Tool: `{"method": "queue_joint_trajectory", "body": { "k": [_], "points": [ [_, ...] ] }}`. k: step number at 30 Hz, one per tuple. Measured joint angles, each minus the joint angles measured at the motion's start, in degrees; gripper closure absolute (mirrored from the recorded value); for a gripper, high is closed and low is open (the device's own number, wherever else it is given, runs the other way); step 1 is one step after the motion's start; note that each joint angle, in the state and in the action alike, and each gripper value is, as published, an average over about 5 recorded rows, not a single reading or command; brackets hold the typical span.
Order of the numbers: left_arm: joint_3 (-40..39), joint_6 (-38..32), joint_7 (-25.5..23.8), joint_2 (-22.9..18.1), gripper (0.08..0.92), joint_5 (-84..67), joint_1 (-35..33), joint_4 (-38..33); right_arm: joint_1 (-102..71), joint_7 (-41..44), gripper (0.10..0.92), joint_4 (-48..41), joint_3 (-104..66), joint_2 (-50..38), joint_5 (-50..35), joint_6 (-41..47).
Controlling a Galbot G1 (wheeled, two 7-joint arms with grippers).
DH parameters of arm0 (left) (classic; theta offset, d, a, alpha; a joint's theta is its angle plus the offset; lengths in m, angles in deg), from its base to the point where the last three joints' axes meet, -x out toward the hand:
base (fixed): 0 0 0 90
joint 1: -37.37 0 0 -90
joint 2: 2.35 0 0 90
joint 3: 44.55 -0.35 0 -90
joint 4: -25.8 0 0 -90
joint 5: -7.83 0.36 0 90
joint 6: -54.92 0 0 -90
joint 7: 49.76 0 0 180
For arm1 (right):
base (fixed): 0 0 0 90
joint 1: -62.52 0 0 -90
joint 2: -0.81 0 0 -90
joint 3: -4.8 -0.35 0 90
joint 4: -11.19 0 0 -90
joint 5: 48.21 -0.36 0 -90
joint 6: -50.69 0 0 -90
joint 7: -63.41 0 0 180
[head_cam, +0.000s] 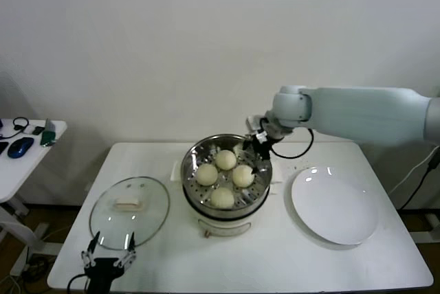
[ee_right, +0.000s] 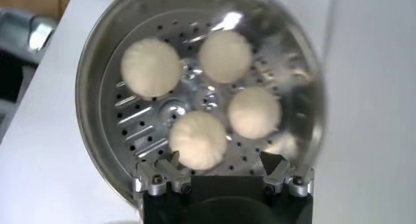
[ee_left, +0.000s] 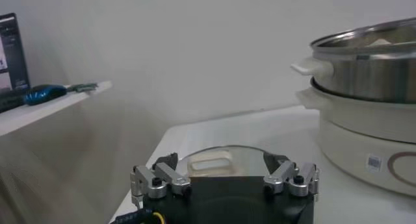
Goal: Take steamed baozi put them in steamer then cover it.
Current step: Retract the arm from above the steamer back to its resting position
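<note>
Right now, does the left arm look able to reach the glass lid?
Probably yes: the open left gripper sits at the table's near edge just before the cover, which lies flat with nothing between them.

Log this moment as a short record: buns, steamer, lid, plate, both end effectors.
baozi: four in the steamer basket
steamer: mid-table, uncovered
glass lid: flat on table, left of the steamer
plate: right of the steamer, bare
right end effector: open above the basket's right rim, holding nothing
left end effector: open, near table's front edge by the lid
</note>
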Motion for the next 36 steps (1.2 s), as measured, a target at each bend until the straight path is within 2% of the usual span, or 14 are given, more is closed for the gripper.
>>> {"method": "queue_joint_trajectory", "body": {
  "k": [4,9,14,20,27,36],
  "points": [
    [-0.1,0.4,-0.2,0.4,0.177,-1.5,0.5,-0.8,-0.6,-5.2,0.203,0.9,-3.7,-4.5,-3.4,0.3],
    [0.0,0.2,-0.9,0.8,0.177,-3.3,1.8,-0.7,-8.0,-16.0,0.202,1.8,-14.7,-11.0,-5.1,1.1],
    [-0.3,-0.3,-1.7,1.6,0.177,-4.0,3.4,0.2,-22.5,-24.8,0.203,3.6,-32.2,-17.2,-4.9,1.1],
    [-0.3,-1.3,-2.6,2.4,0.177,-3.8,5.1,1.8,-45.0,-29.8,0.203,6.6,-55.1,-22.3,-1.8,-0.8],
    [0.1,-3.7,-4.2,3.4,0.177,-3.5,6.4,3.8,-71.8,-30.9,0.203,10.0,-82.0,-21.8,3.2,-6.7],
    [0.7,-9.1,-8.0,3.9,0.177,-2.5,8.0,6.1,-105.1,-30.7,0.203,12.7,-113.5,-13.8,7.5,-17.3]
  ]
}}
